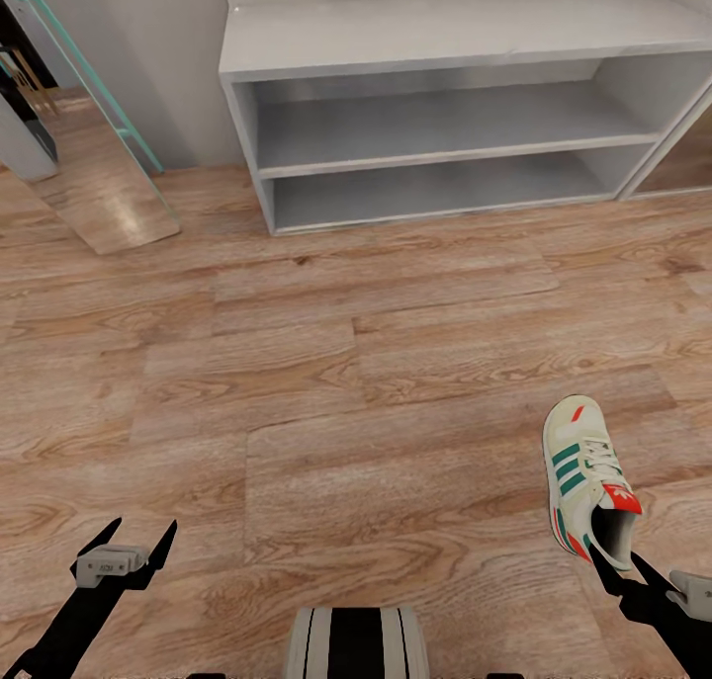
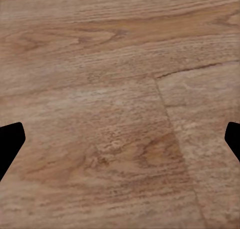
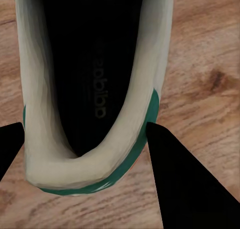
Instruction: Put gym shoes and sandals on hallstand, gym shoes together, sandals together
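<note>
While hallstand (image 1: 435, 56) shows top and both shelf levels bare, you have nothing placed yet. One gym shoe (image 1: 588, 481) is held upright off corridor floor (image 1: 326, 382), well short of rack, toe toward it. Your right gripper (image 1: 625, 572) has fingers closed around its heel. Left gripper (image 1: 138, 541) hovers over bare floor, fingers wide, empty. Left: carry, place, then other shoe and sandals.

Head camera looks down; wrist cameras hover close above floor (image 1: 326, 382).
</note>
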